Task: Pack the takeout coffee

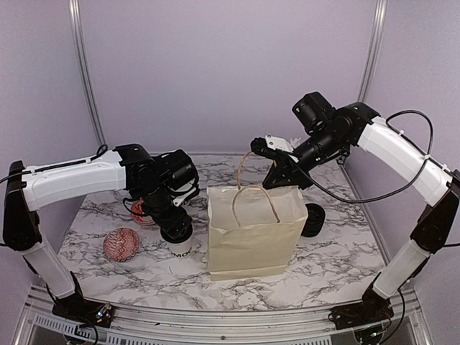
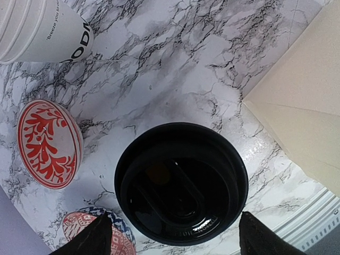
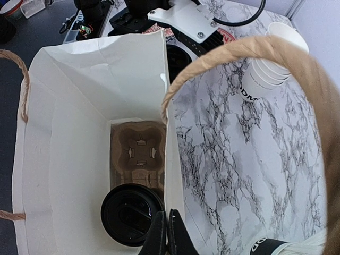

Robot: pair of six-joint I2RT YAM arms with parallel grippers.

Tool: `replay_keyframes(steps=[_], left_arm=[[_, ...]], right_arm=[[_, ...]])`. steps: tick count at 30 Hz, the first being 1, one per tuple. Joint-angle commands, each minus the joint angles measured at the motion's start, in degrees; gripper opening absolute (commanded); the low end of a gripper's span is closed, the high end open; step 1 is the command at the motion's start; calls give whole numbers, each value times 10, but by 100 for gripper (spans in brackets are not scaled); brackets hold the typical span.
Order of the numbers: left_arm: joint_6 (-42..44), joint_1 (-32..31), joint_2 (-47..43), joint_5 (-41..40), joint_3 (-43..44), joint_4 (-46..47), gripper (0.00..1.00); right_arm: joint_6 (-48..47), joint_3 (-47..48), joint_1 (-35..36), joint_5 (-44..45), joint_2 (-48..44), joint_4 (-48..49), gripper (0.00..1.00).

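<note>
Left gripper [image 2: 178,237] hangs over the near-left part of the marble table [image 1: 338,259], jaws spread wide. One fingertip shows on either side of the round black lid of a lidded cup [image 2: 180,183]; contact with the lid cannot be made out. This cup stands upright on the table just left of the paper bag [image 1: 248,237], white wall with black lettering near its base. The right gripper [image 3: 167,232] reaches in from the far right with its fingers pressed together on the bag's far-right top rim, and the thin paper wall appears pinched between them. The far handle [image 1: 244,162] loops up beside it. The bag stands upright and open at the table's centre. Seen from the right wrist, a cardboard carrier [image 3: 138,151] lies on the bag's floor and a second lidded cup [image 3: 133,212] sits at its lower end, only the black lid showing; the wells above it hold nothing. A stack of lidless white cups [image 3: 265,69] lies tilted on the marble outside the bag. A stack of black lids lies just right of the bag. A red-patterned bowl [image 1: 121,244] rests on the near-left marble, apart from the cup. A white oval piece with a red branch pattern [image 2: 48,143] lies near the cup under the left gripper.
</note>
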Motion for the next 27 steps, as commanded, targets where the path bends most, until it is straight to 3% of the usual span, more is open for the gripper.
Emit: replay_keyframes(steps=[1,9,18,27], left_arm=[[-14,6,15,7,19,-24,83],[-6,15,40,22,24,-22,81],[-3,18,52,40,22,-21,72],[-1,18,44,39,5,-21,78]], right_arm=[[5,-4,-5,-15,-19,9,4],[3,-7,-5,-14,-21,5,6],[4,-5,-5,-15,-15,8,7],[6,-1,-5,-13,-12,9,8]])
